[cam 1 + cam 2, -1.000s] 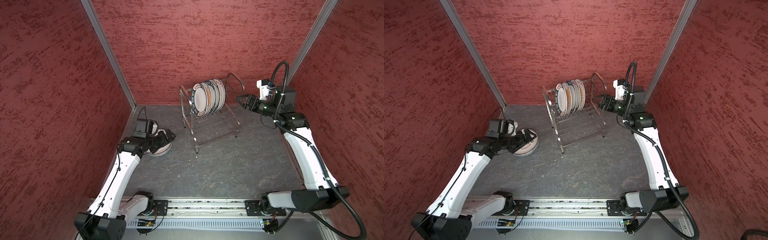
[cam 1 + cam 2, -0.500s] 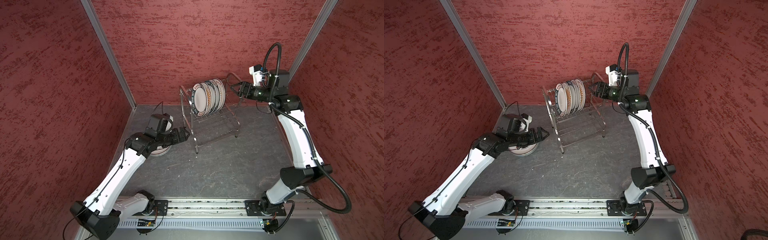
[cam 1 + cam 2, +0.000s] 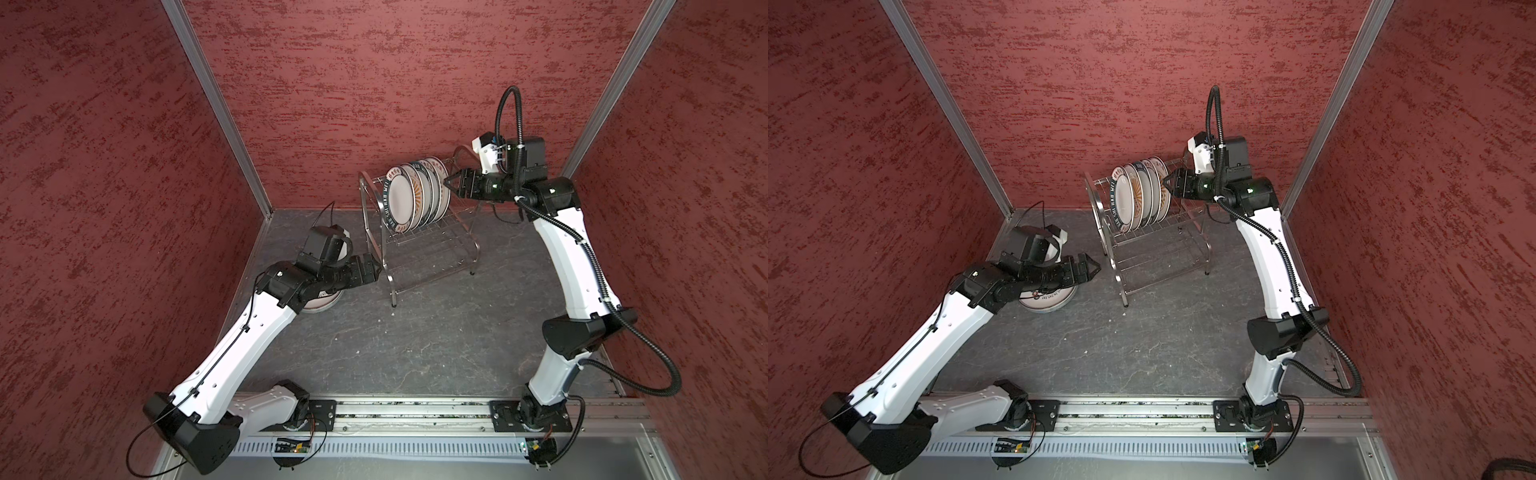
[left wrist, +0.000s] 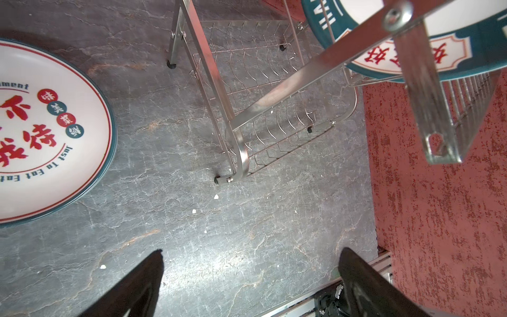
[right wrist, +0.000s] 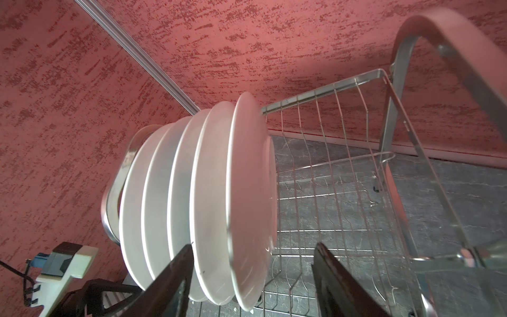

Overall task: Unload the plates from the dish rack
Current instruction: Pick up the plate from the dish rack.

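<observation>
Straddling the nearest rim among the round white printed plates (image 5: 192,178), the right gripper (image 5: 253,245) fingers stand partly apart, clamping nothing. Hazards: pinching two rims together; dragging a neighbour from its slot. The left gripper (image 3: 1090,268) fingers gape wide, empty.

Count:
- shiny two-tier steel wire dish rack (image 3: 428,257), upper centre: one
- plates upright in its top tier: five
- flat plate (image 4: 55,131) on the grey tabletop (image 4: 247,219), centre left: one showing, any beneath hidden

A robotics lab test booth. Red textured wall panels (image 3: 395,83) joined by aluminium corner posts (image 3: 215,104) box in a grey stone-patterned tabletop (image 3: 415,340). Two white robot arms (image 3: 245,345) are bolted to a metal rail (image 3: 415,415) along its front edge.
</observation>
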